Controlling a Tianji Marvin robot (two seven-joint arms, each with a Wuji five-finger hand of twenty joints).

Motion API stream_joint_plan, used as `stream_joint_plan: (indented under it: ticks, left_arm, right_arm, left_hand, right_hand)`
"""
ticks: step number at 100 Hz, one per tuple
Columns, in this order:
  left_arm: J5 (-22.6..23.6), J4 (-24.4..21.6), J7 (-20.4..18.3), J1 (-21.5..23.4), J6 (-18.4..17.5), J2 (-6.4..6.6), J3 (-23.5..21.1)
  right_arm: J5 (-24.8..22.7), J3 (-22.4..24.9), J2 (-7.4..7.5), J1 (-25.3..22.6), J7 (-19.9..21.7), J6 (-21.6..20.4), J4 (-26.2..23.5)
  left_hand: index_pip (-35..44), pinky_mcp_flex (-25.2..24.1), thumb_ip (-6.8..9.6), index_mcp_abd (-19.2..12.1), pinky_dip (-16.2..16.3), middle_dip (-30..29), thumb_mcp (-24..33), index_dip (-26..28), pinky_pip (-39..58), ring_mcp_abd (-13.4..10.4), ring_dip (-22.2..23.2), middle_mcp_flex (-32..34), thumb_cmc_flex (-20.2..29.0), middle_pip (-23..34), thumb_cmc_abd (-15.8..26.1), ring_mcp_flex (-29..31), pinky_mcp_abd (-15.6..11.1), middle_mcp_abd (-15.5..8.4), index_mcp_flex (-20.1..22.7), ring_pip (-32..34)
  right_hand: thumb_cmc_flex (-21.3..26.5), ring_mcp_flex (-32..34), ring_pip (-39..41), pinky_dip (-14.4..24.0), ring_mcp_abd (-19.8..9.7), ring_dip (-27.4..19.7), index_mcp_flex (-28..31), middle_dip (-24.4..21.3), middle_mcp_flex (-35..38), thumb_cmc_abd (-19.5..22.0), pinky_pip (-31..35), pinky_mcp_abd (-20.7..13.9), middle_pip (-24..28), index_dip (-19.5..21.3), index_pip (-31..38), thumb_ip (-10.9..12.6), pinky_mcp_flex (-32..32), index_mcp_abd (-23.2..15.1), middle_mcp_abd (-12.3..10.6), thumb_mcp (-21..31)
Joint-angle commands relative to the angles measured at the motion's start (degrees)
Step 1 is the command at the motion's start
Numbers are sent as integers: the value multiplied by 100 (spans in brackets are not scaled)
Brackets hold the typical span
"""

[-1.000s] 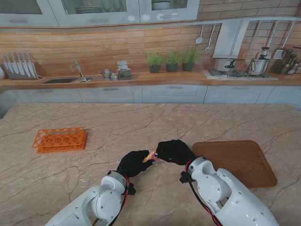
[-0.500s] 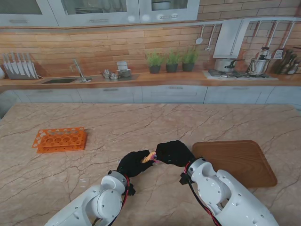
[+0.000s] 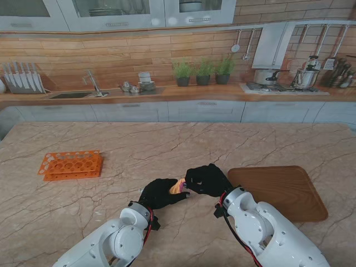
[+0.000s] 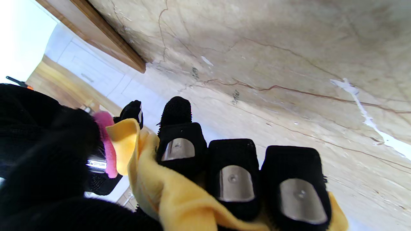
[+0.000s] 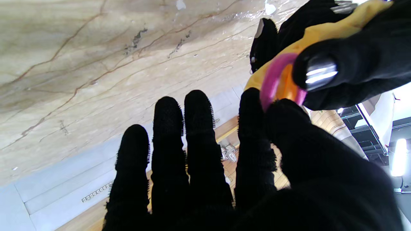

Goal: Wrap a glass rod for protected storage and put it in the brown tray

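Glass rod hidden inside yellow cloth (image 4: 151, 179) gripped by my left robot hand (image 3: 160, 193); right robot hand (image 3: 207, 179) pinches the pink band (image 5: 273, 80), which could snap off and unroll the wrap.

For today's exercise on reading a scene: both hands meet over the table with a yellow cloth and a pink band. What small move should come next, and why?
Probably the right hand should ease the pink band further along the yellow cloth bunched in the left hand. The band sits only at the cloth's end, and the brown tray holds nothing yet.
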Motion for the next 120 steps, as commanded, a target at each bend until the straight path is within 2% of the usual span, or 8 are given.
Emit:
stream_joint_plan:
  ticks: [1,10,15,36,62,82,100,120]
  left_arm:
    - [-38,4,4,30,-72,-28,6]
    - [-89,-26,-10,53,-66,-32,-10]
    - [-105,-34,-28,58,-77,-29,-16]
    - [-105,-41,-67,68,-130,-15,-29]
    - [-118,-62,-15,99,-209,-23,-48]
    - [-138,-92,-22,131,-227,-22,-54]
    - [-141,-116,-44,154,-232,-14,-58]
    - [-91,-132,-63,181,-263,7,-61]
  right_arm:
    - [-10,5,-4,-41,-9,-31,-58]
    - [-33,13,-5,-49,-34,-35,-67]
    - [-69,19,-6,-53,-67,-39,-67]
    - [-356,81,13,-92,-213,-61,-83]
    - [-585,35,-26,-42,-674,-248,93]
    - [-578,-26,-27,0,-679,-318,147]
    - [-555,-93,-33,39,-680,-330,182]
    - [-734,-120,-85,39,-1135,-214,265]
  left_hand:
    - [-159,150,326,57,132,69,-245,-81,1541,-232,-26,323,427,407,586,108,-139,-309,123,718]
    - [-86,135,296,-8,111,26,795,-500,1541,-132,-51,322,652,522,873,105,14,-229,223,764]
    - [62,128,240,-25,91,27,856,-573,1541,-82,-55,326,795,572,827,106,69,-201,284,772]
    - [457,112,357,154,50,-4,845,-442,1541,3,-72,326,854,674,940,104,202,-159,361,787]
    - [527,102,417,279,2,-44,851,-286,1541,41,-93,324,823,740,1004,103,281,-139,445,794]
    - [532,98,404,326,-21,-65,744,-170,1541,49,-101,321,883,750,1076,103,316,-135,379,796]
    - [564,95,399,356,-44,-76,624,-59,1541,49,-105,320,971,755,1100,103,343,-135,350,798]
    - [748,89,474,554,-5,-120,746,343,1541,108,-116,323,976,887,992,102,422,-71,551,828]
  right_hand:
    - [241,110,-46,110,-129,34,166,-5,94,50,-64,-42,-56,92,112,-115,-20,-409,-29,110]
    - [239,111,-45,113,-130,37,150,-4,74,46,-66,-42,-56,70,99,-109,-19,-380,18,118]
    - [231,111,-40,118,-129,41,150,2,58,41,-62,-30,-45,52,95,-104,-6,-355,54,119]
    - [295,125,-21,137,-120,48,152,32,13,-113,-61,-23,25,-89,70,-84,24,-158,135,185]
    - [-280,501,15,172,-6,39,524,-34,417,-1697,-112,185,63,-547,266,177,287,87,186,1885]
    - [-563,493,-62,149,-42,15,461,-59,381,-2207,-164,220,30,-619,260,317,284,81,152,2235]
    - [-500,519,-69,144,-53,30,536,-55,435,-2088,-185,222,21,-609,287,345,281,3,134,2301]
    - [-205,536,76,180,-48,99,588,-157,503,-1651,-99,187,63,-564,344,337,318,-32,186,2204]
